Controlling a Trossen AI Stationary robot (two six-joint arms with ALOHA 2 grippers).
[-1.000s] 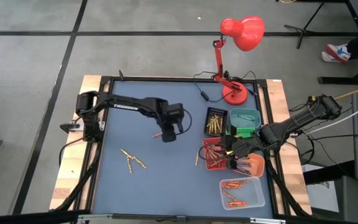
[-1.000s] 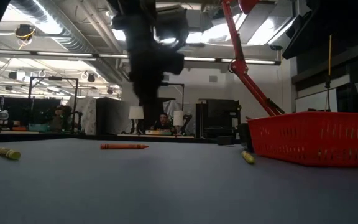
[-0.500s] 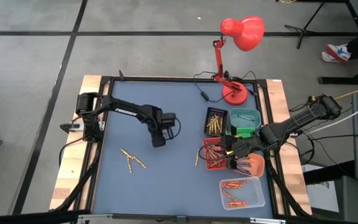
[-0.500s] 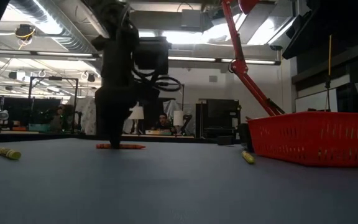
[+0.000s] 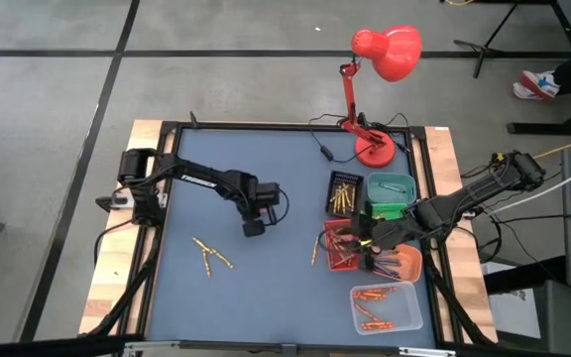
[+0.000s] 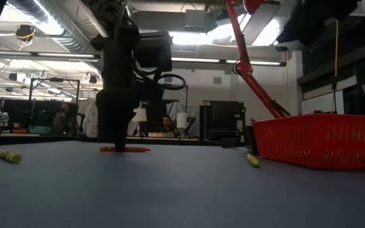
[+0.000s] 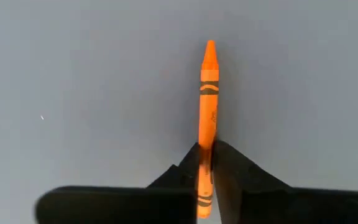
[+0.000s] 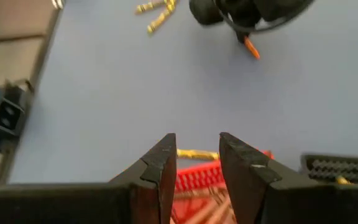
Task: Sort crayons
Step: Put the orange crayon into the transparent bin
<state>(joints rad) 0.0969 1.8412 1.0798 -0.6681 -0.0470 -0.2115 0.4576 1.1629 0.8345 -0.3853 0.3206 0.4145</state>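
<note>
An orange crayon (image 7: pixel 207 93) lies flat on the blue-grey table (image 5: pixel 266 288), left of the middle. My left gripper (image 5: pixel 253 228) stands over it pointing down and is shut on it; the low view also shows the left gripper (image 6: pixel 116 147) and the crayon (image 6: pixel 135 149). A few yellow crayons (image 5: pixel 209 255) lie loose nearer the left edge, and one yellow crayon (image 5: pixel 314 251) lies beside the red tray (image 5: pixel 337 248). My right gripper (image 8: pixel 195 155) hangs open above the red tray with nothing between its fingers. My left gripper pinches the orange crayon between its two fingers on the wrapped shaft toward the blunt end (image 7: pixel 205 142). The fingers come from above, pointing down, and lie across the crayon. The crayon lies level on the table, its pointed tip (image 7: pixel 210 46) sticking out ahead of the fingers.
Small trays cluster at the right: a black one with yellow crayons (image 5: pixel 343 191), a teal one (image 5: pixel 392 182), a green one (image 5: pixel 390 209), an orange one (image 5: pixel 404 263) and a clear one with orange crayons (image 5: pixel 387 305). A red desk lamp (image 5: pixel 375 149) stands at the far right.
My left gripper has come down and gone a little toward the table's near left, from beside the orange crayon to right over it at table height. The crayon has stayed where it lay. My right gripper has kept its place.
</note>
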